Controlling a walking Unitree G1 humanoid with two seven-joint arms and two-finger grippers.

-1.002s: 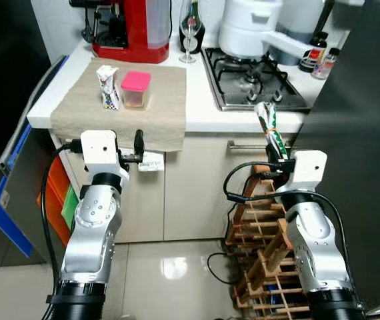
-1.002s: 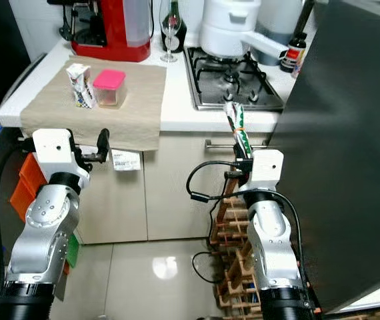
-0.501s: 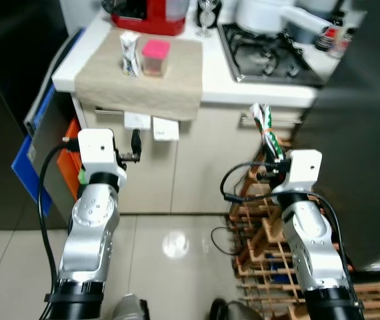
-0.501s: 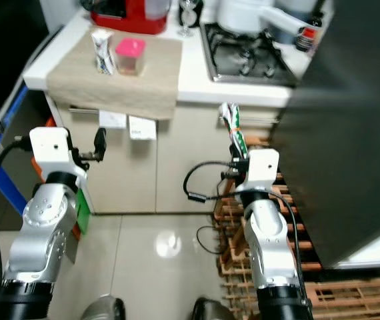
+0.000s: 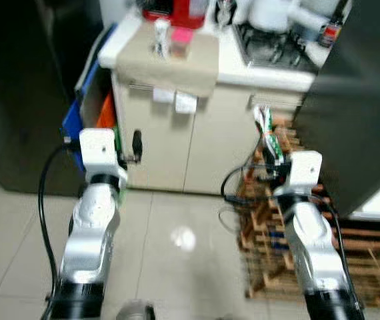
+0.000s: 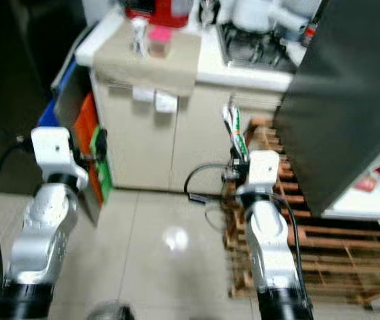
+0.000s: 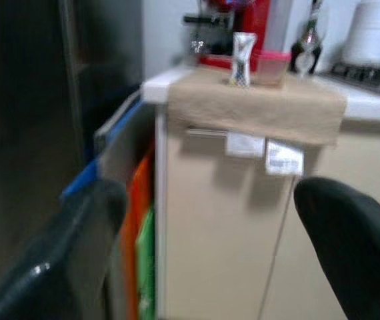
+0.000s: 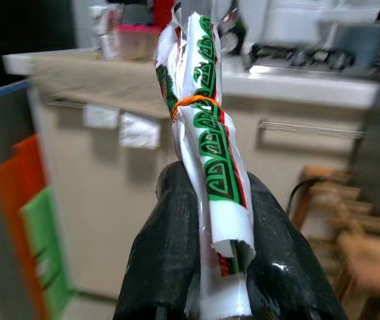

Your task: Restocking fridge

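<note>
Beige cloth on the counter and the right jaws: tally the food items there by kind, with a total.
Small printed carton, standing on the beige cloth: 1
Pink-lidded container, beside the carton: 1
Green-and-white printed packet with an orange band, clamped in the right gripper: 1
Total: 3

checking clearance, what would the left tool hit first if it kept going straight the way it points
Probably the beige cabinet front under the cloth-covered counter, going by the left wrist view. The left tool is open, the gap looks free, though blur leaves depth unclear.
</note>
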